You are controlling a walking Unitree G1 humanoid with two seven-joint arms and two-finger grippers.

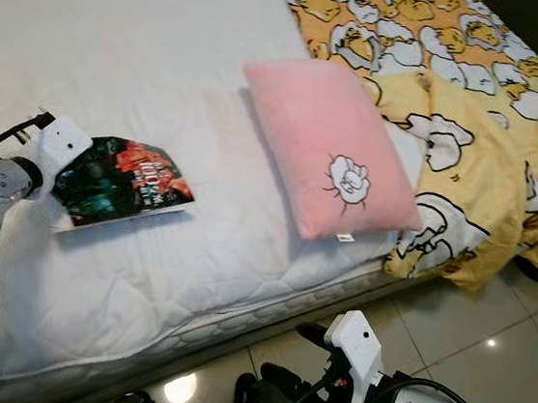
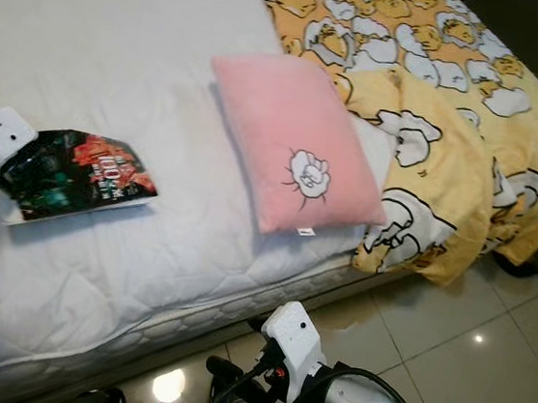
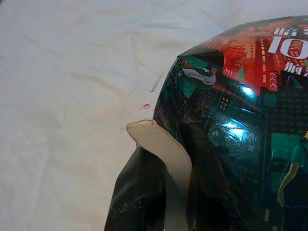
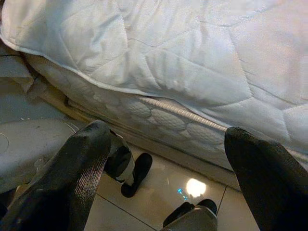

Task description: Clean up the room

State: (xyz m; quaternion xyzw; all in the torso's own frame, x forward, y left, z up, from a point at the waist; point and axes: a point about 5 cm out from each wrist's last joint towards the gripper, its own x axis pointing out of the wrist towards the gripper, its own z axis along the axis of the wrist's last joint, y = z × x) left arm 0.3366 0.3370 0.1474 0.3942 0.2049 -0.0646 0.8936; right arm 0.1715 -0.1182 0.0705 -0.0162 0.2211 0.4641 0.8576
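A glossy book (image 1: 125, 185) with a dark green and red cover lies on the white bed (image 1: 122, 39) near its front left. My left gripper (image 1: 66, 171) is at the book's left edge and shut on it. In the left wrist view the book's pale page edges are pinched between two black fingers. A pink pillow (image 1: 329, 145) with a white flower mark lies to the book's right, near the bed's edge. My right gripper (image 4: 168, 132) hangs open beside the mattress edge (image 4: 183, 115), above the floor, holding nothing.
A yellow blanket (image 1: 473, 118) printed with white cartoon figures covers the bed's right side and droops over the edge. Shiny tiled floor (image 1: 487, 333) lies in front of the bed. My own legs and feet show below the right gripper (image 4: 130, 168).
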